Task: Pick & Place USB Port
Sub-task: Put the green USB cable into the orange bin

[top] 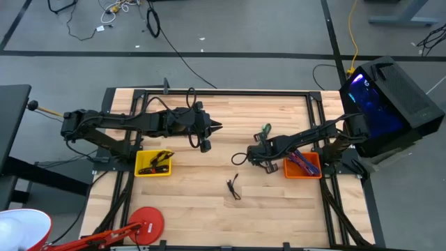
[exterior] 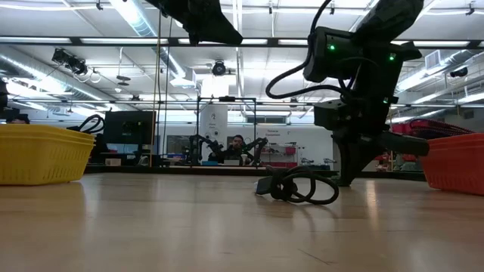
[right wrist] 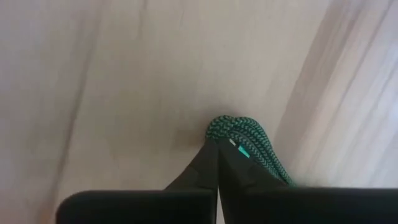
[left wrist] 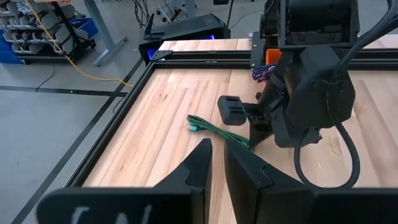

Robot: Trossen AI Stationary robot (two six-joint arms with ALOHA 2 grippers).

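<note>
Two arms reach over the table [top: 195, 202] in the high view: the left gripper [top: 217, 127] hangs mid-table, the right gripper [top: 261, 152] sits low beside the orange bin [top: 311, 169], a black cable [top: 234, 188] lies apart, and a yellow bin [top: 143, 168] sits under the left arm. Low view: that coiled black cable [exterior: 299, 186] lies on the wood before the right arm. Left wrist view: its fingers [left wrist: 199, 169] are pressed almost together, past them a green cable [left wrist: 214, 128] runs under the right arm. Right wrist view: closed fingers [right wrist: 211, 165] are by the green cable [right wrist: 252, 144] on the wood.
</note>
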